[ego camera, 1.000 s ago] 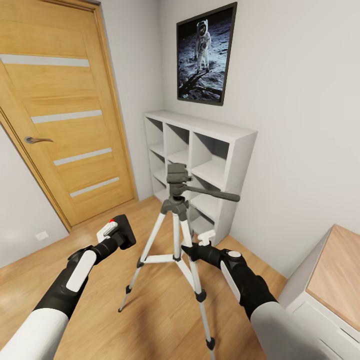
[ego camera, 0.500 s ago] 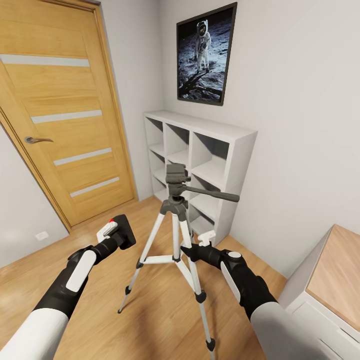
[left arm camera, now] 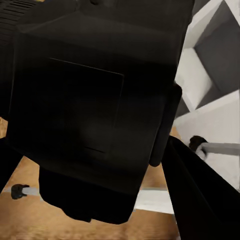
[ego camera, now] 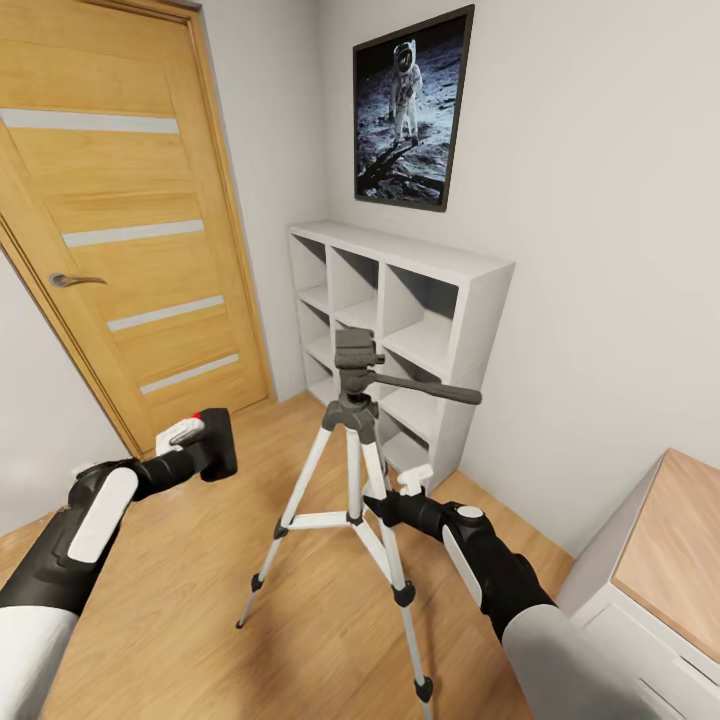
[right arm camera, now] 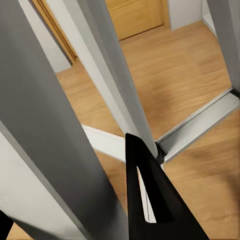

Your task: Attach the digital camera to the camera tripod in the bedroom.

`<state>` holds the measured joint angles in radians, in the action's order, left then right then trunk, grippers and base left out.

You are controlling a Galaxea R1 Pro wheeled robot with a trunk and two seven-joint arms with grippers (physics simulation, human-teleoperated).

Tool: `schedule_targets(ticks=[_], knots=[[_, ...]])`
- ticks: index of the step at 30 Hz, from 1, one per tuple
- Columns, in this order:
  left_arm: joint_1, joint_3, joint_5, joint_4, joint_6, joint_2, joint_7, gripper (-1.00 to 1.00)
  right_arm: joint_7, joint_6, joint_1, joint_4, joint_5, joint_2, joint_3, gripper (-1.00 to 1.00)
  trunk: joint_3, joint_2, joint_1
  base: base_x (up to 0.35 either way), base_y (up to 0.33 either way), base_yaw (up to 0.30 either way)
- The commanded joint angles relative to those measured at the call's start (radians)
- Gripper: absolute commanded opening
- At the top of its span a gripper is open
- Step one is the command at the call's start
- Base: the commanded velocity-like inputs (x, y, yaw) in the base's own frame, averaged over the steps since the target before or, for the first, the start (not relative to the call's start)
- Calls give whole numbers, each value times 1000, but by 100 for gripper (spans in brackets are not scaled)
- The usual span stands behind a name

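In the head view my left gripper [ego camera: 198, 446] is shut on the digital camera [ego camera: 214, 448], a small black box with a red button [ego camera: 197, 414] on top. It is held at the left, well apart from the camera tripod [ego camera: 353, 462]. The left wrist view shows the camera's dark body [left arm camera: 90, 110] close up between the fingers [left arm camera: 200, 200]. The tripod stands on the plank floor, its grey head [ego camera: 356, 355] bare and its handle [ego camera: 432, 391] pointing right. My right gripper [ego camera: 386, 504] is shut on a tripod leg [right arm camera: 60, 125], seen beside one black finger [right arm camera: 150, 205].
A wooden door [ego camera: 120, 230] is at the left and a white cube shelf [ego camera: 425, 300] stands behind the tripod. An astronaut picture [ego camera: 410, 110] hangs above the shelf. A wood-topped desk [ego camera: 670, 560] is at the right. Open plank floor [ego camera: 190, 600] lies left of the tripod.
My left arm has swung to the left with the camera, farther from the tripod. The right gripper stays on the leg, and the tripod head has barely shifted.
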<state>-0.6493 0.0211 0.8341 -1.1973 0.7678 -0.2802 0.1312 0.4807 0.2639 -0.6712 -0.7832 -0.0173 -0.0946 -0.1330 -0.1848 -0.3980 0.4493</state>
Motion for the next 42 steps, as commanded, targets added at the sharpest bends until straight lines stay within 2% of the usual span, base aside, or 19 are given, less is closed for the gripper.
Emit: schedule_targets(ticks=[1, 6, 8, 10, 12, 15, 16, 20, 21, 24, 25, 27, 30, 34, 36, 38, 42], knots=[[-27, 0, 10, -7, 42, -6, 27, -100, 1, 8, -1, -1, 4, 0, 1, -100, -2, -2, 1, 0, 0, 0], [-162, 1, 18, -8, 104, -6, 85, -100, 1, 8, -1, -1, 6, 2, 2, -100, -2, -2, 1, 0, 0, 0], [-242, 0, 20, -7, 136, 7, 95, -100, 1, 6, -1, -1, 4, 2, 1, -100, -2, -2, 1, 0, 0, 0], [-307, 0, 19, -4, 170, 27, 101, -100, 1, 5, -1, -1, 4, 2, 1, -100, -2, -2, 1, 0, 0, 0], [-408, -1, 2, 15, 226, 75, 118, -100, 0, 5, -1, 0, 4, 2, 0, -100, -2, -2, 1, 0, 0, 0], [-487, -1, -23, 47, 246, 105, 154, -100, 0, 5, -1, 0, 4, 1, 0, -100, -2, -2, 1, 0, 0, 0], [-544, -1, -35, 85, 253, 120, 175, -100, 0, 5, -1, 1, 3, 2, 0, -100, -2, -2, 1, 0, 0, 0], [-628, -1, -39, 175, 259, 142, 188, -100, -1, 5, -1, 1, 3, 2, 0, -100, -2, -2, 1, 0, 0, 0], [-663, -2, -44, 220, 260, 157, 192, -100, -1, 5, -1, 1, 3, 2, 0, -100, -2, -2, 1, 0, 0, 0], [-716, -4, -52, 296, 261, 186, 200, -100, -1, 5, -1, 2, 3, 1, 0, -100, -2, -2, 1, 0, 0, 0], [-743, -5, -61, 337, 261, 206, 204, -100, -1, 5, -1, 2, 2, 1, 0, -100, -2, -2, 1, 0, 0, 0], [-769, -6, -79, 371, 262, 230, 207, -100, -1, 5, -1, 5, 2, 1, 0, -100, -2, -2, 1, 0, 0, 0], [-785, -7, -95, 379, 263, 249, 203, -100, -1, 5, -1, 8, 2, 1, 0, -100, -2, -2, 1, 0, 0, 0], [-792, -7, -102, 385, 265, 258, 200, -100, 0, 4, -1, 9, 14, 1, 0, -100, -2, -2, 1, 0, 0, 0], [-795, -10, -108, 384, 265, 260, 200, -100, -2, 4, -1, 10, 53, -3, 0, -100, -2, -2, 1, 0, 0, 0], [-795, -11, -112, 381, 264, 261, 202, -100, -3, 4, -1, 10, 74, -7, 0, -100, -2, -2, 1, 0, 0, 0], [-796, -9, -115, 379, 261, 262, 205, -100, -4, 4, -1, 10, 94, -10, 0, -100, -2, -2, 1, 0, 0, 0]])
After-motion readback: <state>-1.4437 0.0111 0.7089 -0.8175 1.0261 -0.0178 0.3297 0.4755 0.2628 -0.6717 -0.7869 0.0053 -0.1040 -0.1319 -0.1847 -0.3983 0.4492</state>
